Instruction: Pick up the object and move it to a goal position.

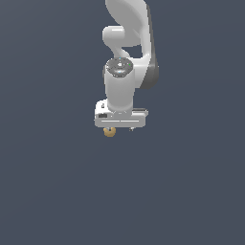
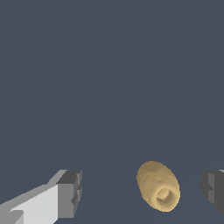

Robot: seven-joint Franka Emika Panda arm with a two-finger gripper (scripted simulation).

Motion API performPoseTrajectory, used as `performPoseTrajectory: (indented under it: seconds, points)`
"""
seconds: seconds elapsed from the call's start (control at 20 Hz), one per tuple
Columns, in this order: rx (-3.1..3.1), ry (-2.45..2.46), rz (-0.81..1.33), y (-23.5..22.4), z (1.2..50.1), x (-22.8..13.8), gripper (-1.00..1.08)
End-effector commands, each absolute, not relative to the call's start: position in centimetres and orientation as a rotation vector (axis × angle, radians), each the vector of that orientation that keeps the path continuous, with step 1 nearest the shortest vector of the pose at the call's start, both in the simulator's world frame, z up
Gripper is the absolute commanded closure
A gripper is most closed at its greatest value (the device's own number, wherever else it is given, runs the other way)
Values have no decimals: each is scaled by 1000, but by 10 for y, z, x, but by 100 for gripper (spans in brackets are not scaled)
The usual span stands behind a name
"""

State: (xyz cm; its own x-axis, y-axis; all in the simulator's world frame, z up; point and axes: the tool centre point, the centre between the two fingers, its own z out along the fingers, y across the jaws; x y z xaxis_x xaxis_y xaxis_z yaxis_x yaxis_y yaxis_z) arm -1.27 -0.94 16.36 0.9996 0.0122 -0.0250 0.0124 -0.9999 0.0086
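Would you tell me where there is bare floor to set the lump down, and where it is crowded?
The only crowded spot is under the gripper, whose open fingers flank the tan lump. In the exterior view, the dark surface looks bare to the left, right and below the arm.

object [image 1: 109, 132] mostly visible under end effector [image 1: 119, 128], one finger [image 2: 214, 190] cut off by wrist view's edge

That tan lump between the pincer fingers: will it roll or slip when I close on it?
The lump looks rounded and egg-shaped, so it would probably roll if nudged off-centre. It sits nearer one finger than the other, so the closing pincer may push it sideways first. Its surface looks smooth and curved, so the grip might slip.
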Motion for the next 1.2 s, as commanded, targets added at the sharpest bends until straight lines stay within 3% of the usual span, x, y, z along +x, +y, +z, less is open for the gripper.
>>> performPoseTrajectory:
  seconds: [0.0, 1.15]
  points:
    - [3133, 19, -39, -9, 164, -13, -92]
    - [3130, 126, -34, -27, 157, -25, -92]
